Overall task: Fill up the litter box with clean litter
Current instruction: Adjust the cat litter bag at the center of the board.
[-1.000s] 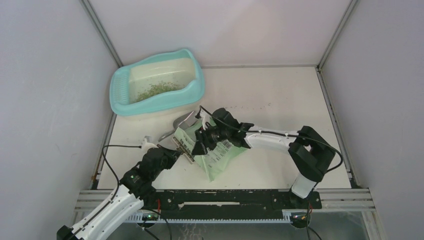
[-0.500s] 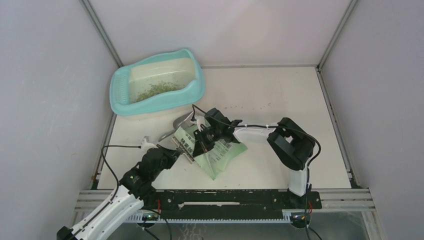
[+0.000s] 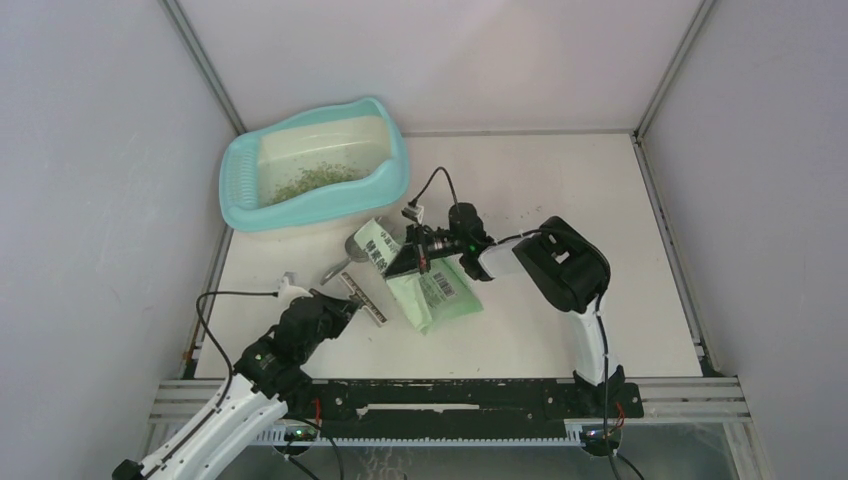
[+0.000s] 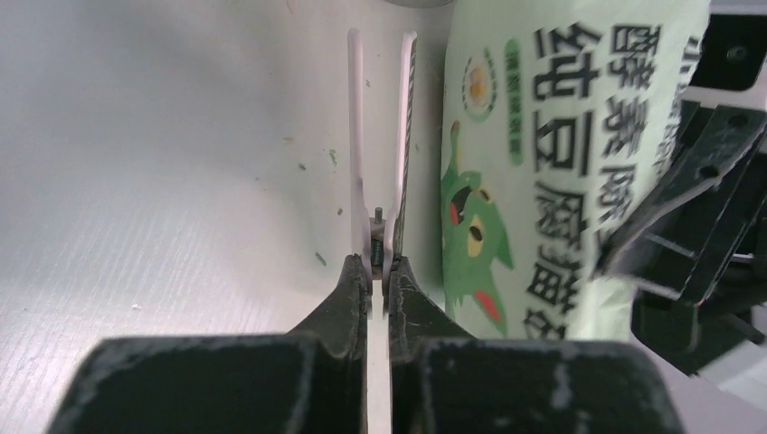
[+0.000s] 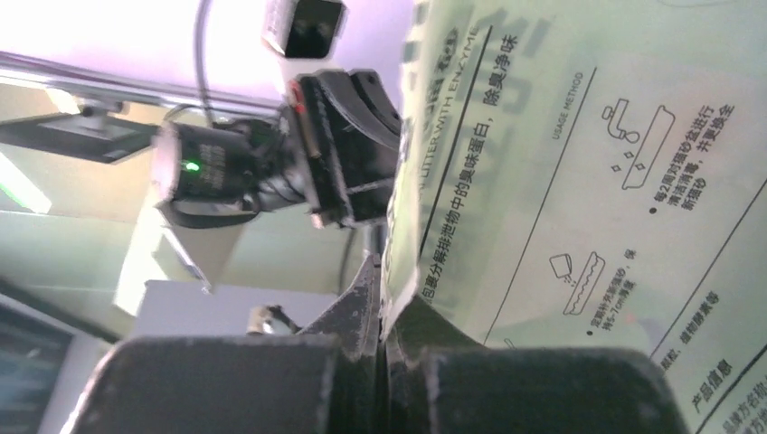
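Observation:
The turquoise litter box (image 3: 392, 180) stands at the back left, with a thin layer of green-beige litter (image 3: 315, 180) on its cream floor. A flat green printed bag (image 3: 432, 292) (image 4: 543, 136) (image 5: 588, 181) lies in the middle of the table. My right gripper (image 3: 406, 262) (image 5: 384, 303) is shut on the bag's edge, wrist rolled over, and also shows in the left wrist view (image 4: 696, 208). My left gripper (image 3: 338, 304) (image 4: 378, 271) is shut on a long white clip (image 3: 364, 299) (image 4: 380, 154) just left of the bag.
A grey metal scoop (image 3: 345, 262) lies between the bag and the litter box. Stray granules (image 3: 500, 212) dot the table behind the right arm. Grey walls close in the left, back and right sides.
My right gripper has closed on the bag's edge. Its wrist has rolled, and the bag has shifted and turned with it. The left arm has stayed put.

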Robot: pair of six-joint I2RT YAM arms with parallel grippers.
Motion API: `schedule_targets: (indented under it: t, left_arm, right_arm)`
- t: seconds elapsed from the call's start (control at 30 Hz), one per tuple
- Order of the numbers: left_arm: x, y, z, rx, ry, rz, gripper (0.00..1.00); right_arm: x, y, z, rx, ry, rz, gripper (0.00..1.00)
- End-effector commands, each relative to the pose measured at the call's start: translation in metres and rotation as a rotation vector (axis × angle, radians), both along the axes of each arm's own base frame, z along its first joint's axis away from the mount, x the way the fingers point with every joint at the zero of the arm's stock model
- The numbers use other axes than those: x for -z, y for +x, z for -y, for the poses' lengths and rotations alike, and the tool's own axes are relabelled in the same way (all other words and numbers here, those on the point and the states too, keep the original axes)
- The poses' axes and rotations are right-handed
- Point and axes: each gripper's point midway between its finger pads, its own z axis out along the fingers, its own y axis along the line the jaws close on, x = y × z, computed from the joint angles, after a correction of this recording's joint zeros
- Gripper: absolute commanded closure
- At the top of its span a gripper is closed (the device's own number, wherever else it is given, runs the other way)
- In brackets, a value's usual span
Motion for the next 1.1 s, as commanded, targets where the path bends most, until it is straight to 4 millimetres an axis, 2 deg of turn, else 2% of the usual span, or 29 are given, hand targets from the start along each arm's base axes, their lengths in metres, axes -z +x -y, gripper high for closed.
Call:
schedule_targets:
  t: [0.0, 0.23, 0.43, 0.63, 0.83, 0.9, 0.97, 1.07]
  left_arm:
    - [-0.05, 0.009, 0.003, 0.002, -0.027, 0.104, 0.99]
    - [-0.059, 0.01, 0.005, 0.015, -0.028, 0.117, 0.99]
    - [-0.065, 0.012, 0.007, 0.023, -0.024, 0.124, 0.99]
    - [-0.079, 0.019, 0.017, 0.055, -0.022, 0.137, 0.99]
    - [-0.098, 0.031, 0.033, 0.1, -0.025, 0.155, 0.99]
    - [-0.102, 0.034, 0.039, 0.117, -0.029, 0.157, 0.99]
    - [-0.108, 0.037, 0.044, 0.131, -0.031, 0.162, 0.99]
    - [-0.114, 0.039, 0.048, 0.146, -0.035, 0.177, 0.98]
  right_arm:
    - [-0.086, 0.01, 0.02, -0.023, 0.292, -0.002, 1.0]
    - [-0.113, 0.043, 0.06, 0.083, 0.312, -0.005, 1.0]
    - [-0.148, 0.068, 0.121, 0.196, 0.328, 0.081, 1.0]
    - [-0.18, 0.081, 0.18, 0.285, 0.318, 0.16, 1.0]
    - [-0.211, 0.082, 0.232, 0.375, 0.293, 0.248, 1.0]
    - [-0.217, 0.082, 0.238, 0.394, 0.291, 0.261, 1.0]
    - [-0.217, 0.078, 0.233, 0.377, 0.284, 0.252, 1.0]
    - [-0.202, 0.073, 0.217, 0.328, 0.265, 0.216, 1.0]
